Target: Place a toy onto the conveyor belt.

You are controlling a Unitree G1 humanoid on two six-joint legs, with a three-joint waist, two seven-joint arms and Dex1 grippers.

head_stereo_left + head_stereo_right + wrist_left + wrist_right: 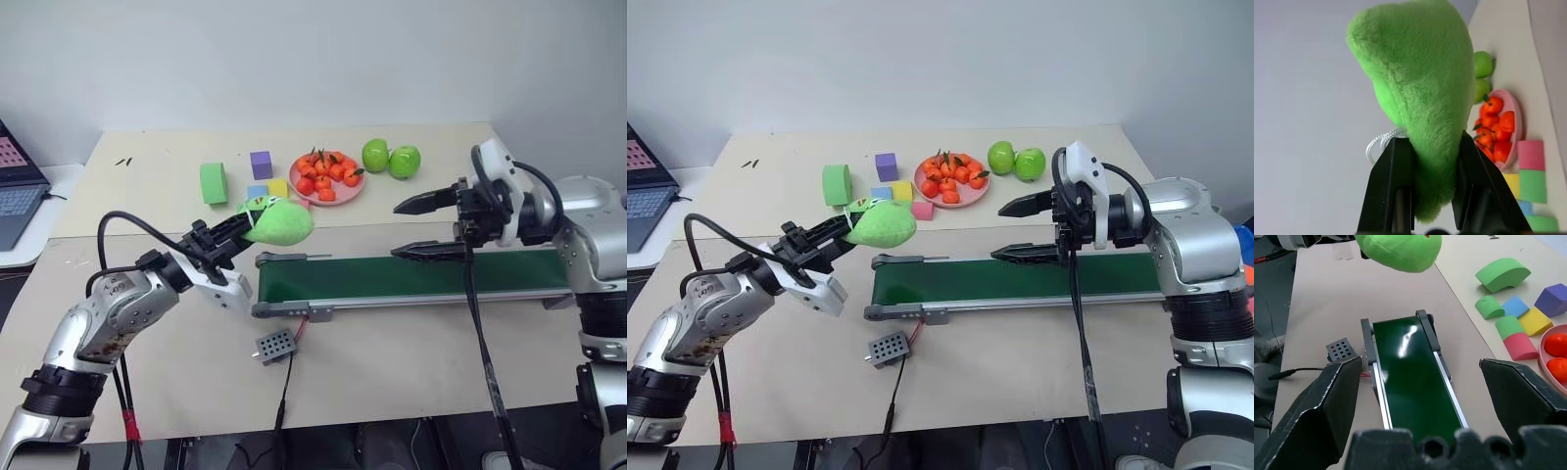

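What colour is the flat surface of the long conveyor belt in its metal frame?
Dark green, glossy; the conveyor belt shows best in the right wrist view.

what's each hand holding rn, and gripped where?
Left hand is shut on the green plush toy, pinching its narrow end between both fingers. Right hand is open above the conveyor belt, holding nothing.

Plain pale wall [313,59] behind beige table [157,157]; laptop [15,191] at side.

Bare conveyor belt [411,274] (right end effector [429,227] above)
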